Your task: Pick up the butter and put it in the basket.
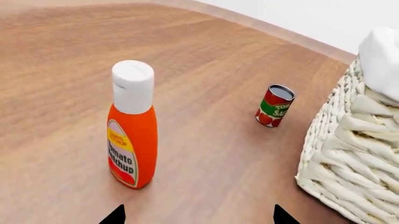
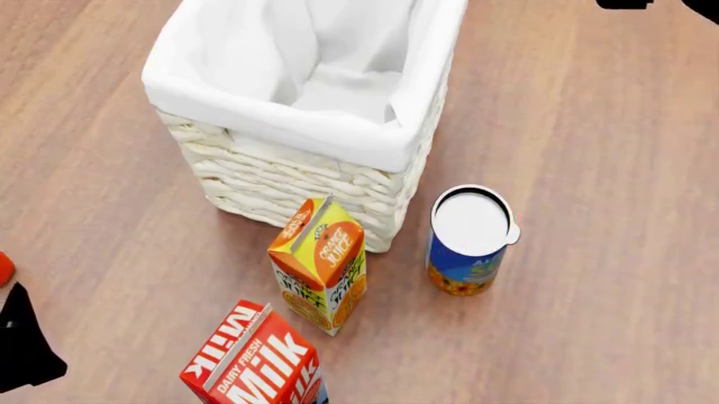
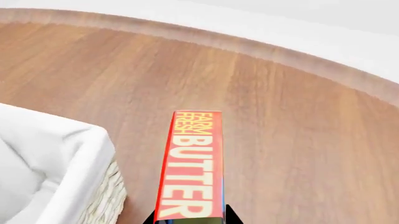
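In the left wrist view, the left end effector (image 1: 198, 215) shows only two dark fingertips spread wide with nothing between them, over bare table (image 1: 74, 56); a ketchup bottle (image 1: 131, 126) stands just ahead, a small tomato can (image 1: 274, 105) beyond it, and a corner of the basket (image 1: 349, 154) sits off to one side. The head view looks down into the basket (image 2: 295, 126), whose white liner is empty; a juice carton (image 2: 319, 264) stands close against its near corner, a blue tin (image 2: 472, 240) just beside that, a milk carton (image 2: 261, 364) nearer the robot. In the right wrist view the butter (image 3: 192, 163) juts straight out from the right end effector (image 3: 190, 220), long axis in line with the fingers, which seem pinched on its near end, though little of them shows. The box hangs above the table with the basket's lined rim (image 3: 56, 154) close alongside, so the carrying arm probably has only a short sideways shift before the box is over the opening.
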### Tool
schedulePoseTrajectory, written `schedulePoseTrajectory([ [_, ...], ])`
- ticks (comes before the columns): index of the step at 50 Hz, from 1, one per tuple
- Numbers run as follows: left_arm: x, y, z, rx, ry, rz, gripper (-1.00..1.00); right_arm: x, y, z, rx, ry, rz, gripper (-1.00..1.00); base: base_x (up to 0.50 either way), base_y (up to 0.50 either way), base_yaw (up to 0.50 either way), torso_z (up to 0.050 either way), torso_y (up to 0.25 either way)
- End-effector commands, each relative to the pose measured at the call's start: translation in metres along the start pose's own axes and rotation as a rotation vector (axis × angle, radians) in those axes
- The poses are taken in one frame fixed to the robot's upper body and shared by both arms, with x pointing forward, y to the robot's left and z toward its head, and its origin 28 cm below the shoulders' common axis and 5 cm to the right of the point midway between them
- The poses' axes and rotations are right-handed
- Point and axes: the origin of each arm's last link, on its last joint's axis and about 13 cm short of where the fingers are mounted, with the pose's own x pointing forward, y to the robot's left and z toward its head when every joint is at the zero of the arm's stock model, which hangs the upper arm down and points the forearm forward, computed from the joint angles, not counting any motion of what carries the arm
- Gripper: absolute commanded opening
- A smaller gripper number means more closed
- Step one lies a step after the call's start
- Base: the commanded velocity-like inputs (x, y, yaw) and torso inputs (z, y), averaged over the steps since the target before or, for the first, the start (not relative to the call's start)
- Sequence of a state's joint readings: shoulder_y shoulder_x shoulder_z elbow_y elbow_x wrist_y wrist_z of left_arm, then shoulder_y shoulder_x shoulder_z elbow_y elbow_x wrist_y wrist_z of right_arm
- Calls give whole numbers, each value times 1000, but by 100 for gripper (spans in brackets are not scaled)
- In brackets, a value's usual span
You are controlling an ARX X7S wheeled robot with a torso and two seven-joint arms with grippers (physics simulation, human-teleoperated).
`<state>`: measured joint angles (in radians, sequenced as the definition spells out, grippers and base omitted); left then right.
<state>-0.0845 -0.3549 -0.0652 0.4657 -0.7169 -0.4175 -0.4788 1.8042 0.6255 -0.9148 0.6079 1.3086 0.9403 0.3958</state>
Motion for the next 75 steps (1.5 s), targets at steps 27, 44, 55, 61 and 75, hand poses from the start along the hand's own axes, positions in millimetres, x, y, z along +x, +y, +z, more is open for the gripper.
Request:
schedulePoseTrajectory([
  [27,-6,-2,2,-8,8,3,100,49,45,6,-29,99,227,-100,0,0,0,1,1],
  [44,-6,-2,3,-10,10,3,100,53,68,4,-91,111,407,-100,0,0,0,0,1],
  [55,-4,-2,3,-15,9,5,100,54,89,2,-160,140,517,-100,0,0,0,1,1],
  [61,-5,-3,4,-19,10,5,100,54,92,1,-168,143,538,-100,0,0,0,0,2],
  [75,-6,-4,3,-20,13,6,100,56,106,6,-65,20,573,-100,0,0,0,1,1],
])
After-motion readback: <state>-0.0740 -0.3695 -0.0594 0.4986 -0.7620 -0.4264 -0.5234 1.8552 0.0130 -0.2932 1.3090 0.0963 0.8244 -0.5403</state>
